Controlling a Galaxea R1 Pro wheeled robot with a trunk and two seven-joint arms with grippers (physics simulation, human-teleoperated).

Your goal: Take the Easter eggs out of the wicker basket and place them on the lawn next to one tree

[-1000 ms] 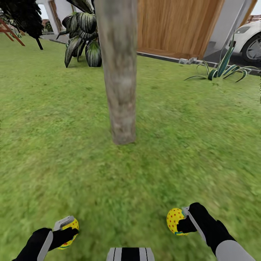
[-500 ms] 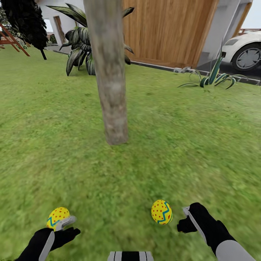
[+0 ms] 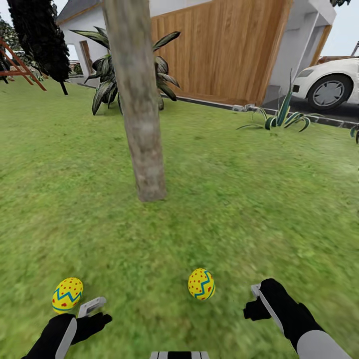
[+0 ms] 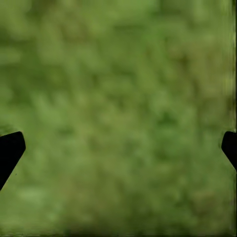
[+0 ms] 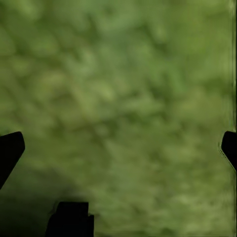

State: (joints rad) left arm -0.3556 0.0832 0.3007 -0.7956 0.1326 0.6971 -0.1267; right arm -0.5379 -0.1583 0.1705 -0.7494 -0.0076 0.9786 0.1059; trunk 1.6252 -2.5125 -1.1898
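— On the lawn [image 3: 249, 209] near the tree [image 3: 142, 149], how far along r u?

— Two eggs down: one [image 3: 67, 294] just beside my left gripper [image 3: 92, 311], other [image 3: 201, 284] near my right gripper [image 3: 254, 304]. Both short of the trunk, w/ grass between. Both grippers wide apart, holding nothing; wrist cams show grass between the tips.

— Third egg? Basket?

— Can't say, I see no third egg or basket from this spot. My guess: approx 2 of 3 placed, one left to fetch.

— Any labels, writing?

— None readable. Eggs have blue zigzags + red dots. White car [image 3: 329, 85] past the fence [image 3: 219, 50], no badge legible.
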